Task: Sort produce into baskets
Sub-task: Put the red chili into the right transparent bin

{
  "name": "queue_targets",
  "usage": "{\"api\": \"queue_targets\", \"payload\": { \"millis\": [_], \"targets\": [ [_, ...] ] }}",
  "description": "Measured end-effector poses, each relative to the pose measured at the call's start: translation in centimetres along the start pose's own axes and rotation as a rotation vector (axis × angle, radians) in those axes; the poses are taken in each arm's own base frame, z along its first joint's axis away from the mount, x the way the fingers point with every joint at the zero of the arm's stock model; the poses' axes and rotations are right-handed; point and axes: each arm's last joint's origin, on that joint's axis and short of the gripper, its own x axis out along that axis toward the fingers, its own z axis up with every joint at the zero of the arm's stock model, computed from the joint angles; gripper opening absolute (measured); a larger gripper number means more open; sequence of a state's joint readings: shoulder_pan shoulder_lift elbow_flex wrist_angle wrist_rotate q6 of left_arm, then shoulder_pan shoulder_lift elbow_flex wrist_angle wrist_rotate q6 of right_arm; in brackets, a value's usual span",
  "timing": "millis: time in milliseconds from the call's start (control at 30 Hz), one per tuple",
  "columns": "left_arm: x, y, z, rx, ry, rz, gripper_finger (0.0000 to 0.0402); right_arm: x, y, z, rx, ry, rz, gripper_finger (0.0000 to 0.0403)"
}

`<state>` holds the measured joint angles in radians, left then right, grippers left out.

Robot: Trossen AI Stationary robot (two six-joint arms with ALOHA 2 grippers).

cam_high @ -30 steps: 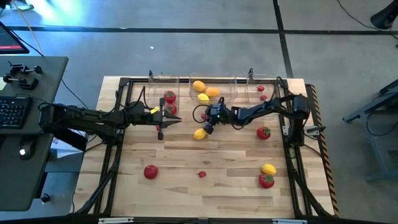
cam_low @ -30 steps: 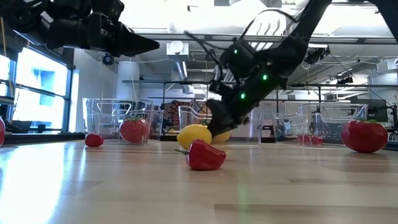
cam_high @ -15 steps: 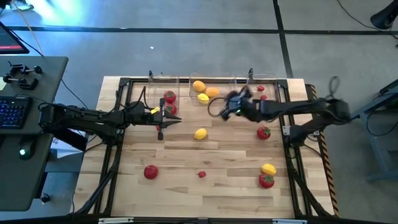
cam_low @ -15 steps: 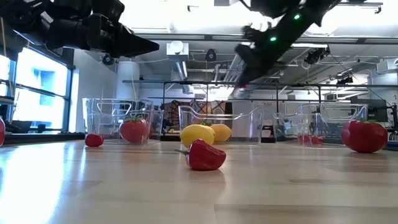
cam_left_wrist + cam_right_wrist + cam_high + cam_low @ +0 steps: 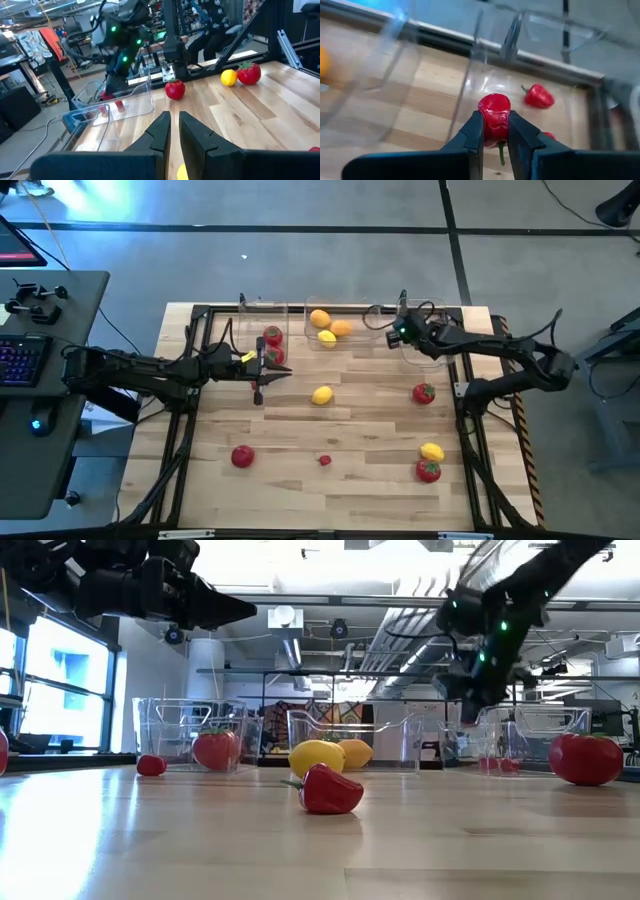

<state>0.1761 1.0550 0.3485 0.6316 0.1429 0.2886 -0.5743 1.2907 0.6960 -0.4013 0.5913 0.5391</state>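
Note:
My right gripper [image 5: 398, 332] hangs over the near-left wall of the right basket [image 5: 436, 312], shut on a small red berry [image 5: 494, 102]. In that clear basket lie two more berries [image 5: 538, 96]. The middle basket [image 5: 352, 308] holds yellow and orange citrus [image 5: 328, 326]. Two tomatoes [image 5: 273, 345] sit in the left basket [image 5: 250, 310]. My left gripper [image 5: 285, 372] waits shut and level above the table, near the left basket, touching nothing. On the table lie a lemon [image 5: 322, 394], a berry [image 5: 325, 460] and tomatoes [image 5: 242, 456]. My right gripper pinches the small red berry by its two sides [image 5: 494, 125] between the two fingertips. The fingers slant down from above. The berry is lifted clear over the right basket's wall [image 5: 470, 90], and its thin green stem [image 5: 500, 152] points back between the fingers.
At the table's right lie a tomato [image 5: 424, 392], a lemon [image 5: 432, 451] and another tomato [image 5: 428, 470]. Black frame rails [image 5: 468, 430] run along the table's sides. A desk with a keyboard [image 5: 20, 360] stands left of the table.
My right gripper has risen from the table beside the middle lemon and swung toward the far right, over to the right basket, rolling as it went. The lemon has stayed where it was.

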Motion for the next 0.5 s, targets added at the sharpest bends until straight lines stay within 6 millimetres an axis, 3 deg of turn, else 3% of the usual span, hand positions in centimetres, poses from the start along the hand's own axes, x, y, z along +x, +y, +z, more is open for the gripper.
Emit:
{"api": "queue_targets", "payload": {
  "millis": [233, 500],
  "targets": [
    [0.0, 0.0, 0.0, 0.001, -0.002, 0.000, 0.0025, 2.5, -2.5, -1.0, 0.069, 0.067, -0.019, 0.0043],
    [0.0, 0.0, 0.0, 0.001, -0.002, 0.001, 0.0025, 3.2, -3.7, -1.6, 0.106, 0.115, -0.030, 0.0044]
  ]
}}
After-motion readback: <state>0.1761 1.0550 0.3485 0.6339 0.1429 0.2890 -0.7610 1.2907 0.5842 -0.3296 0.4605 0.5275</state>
